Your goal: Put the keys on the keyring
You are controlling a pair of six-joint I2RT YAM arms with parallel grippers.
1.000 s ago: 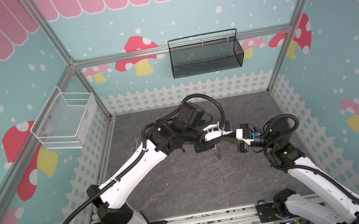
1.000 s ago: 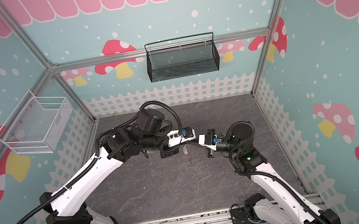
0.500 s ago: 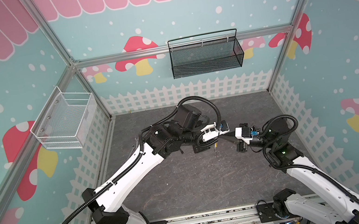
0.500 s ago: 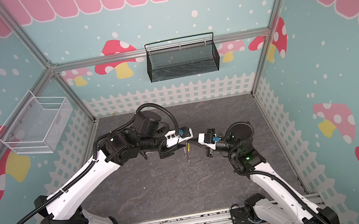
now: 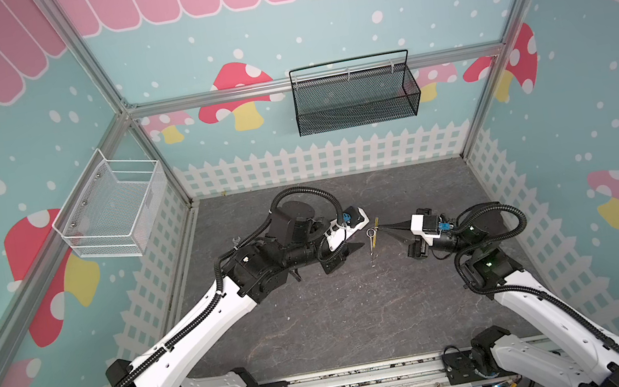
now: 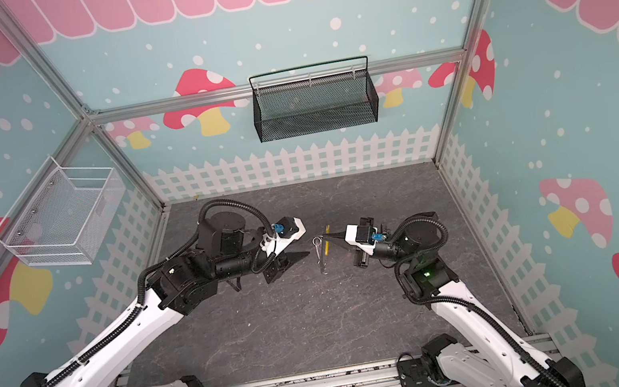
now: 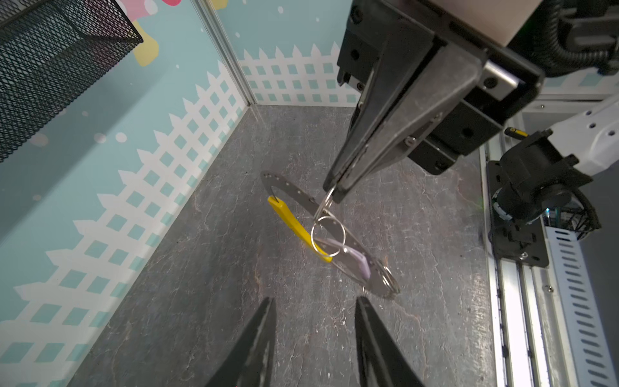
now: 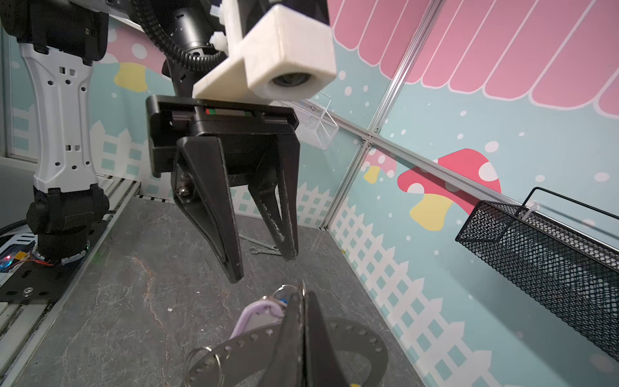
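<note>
A: Counting hoops, how many do we see?
B: One grey perforated metal keyring [image 7: 290,194] with a yellow plastic segment, held aloft between our arms, our right gripper [image 7: 335,192] clenched on it.
A: And hanging there?
B: One lilac plastic key tag [image 7: 360,264], two silver split rings [image 7: 312,234]. Our left gripper [image 7: 315,300] sits released and empty just beside.

Two high views from the front, two close wrist views facing each other.
Both top views look steeply down from above the front rail [image 5: 371,380] over the whole table [image 5: 341,324] toward its back edge, and they share almost all of it. The left wrist view sits just behind the left gripper [image 7: 315,301] and faces the table's back right corner; the right wrist view, just behind the right gripper [image 8: 303,295], faces the back left corner. Both wrist views share the keyring [image 7: 289,190] between the grippers.
</note>
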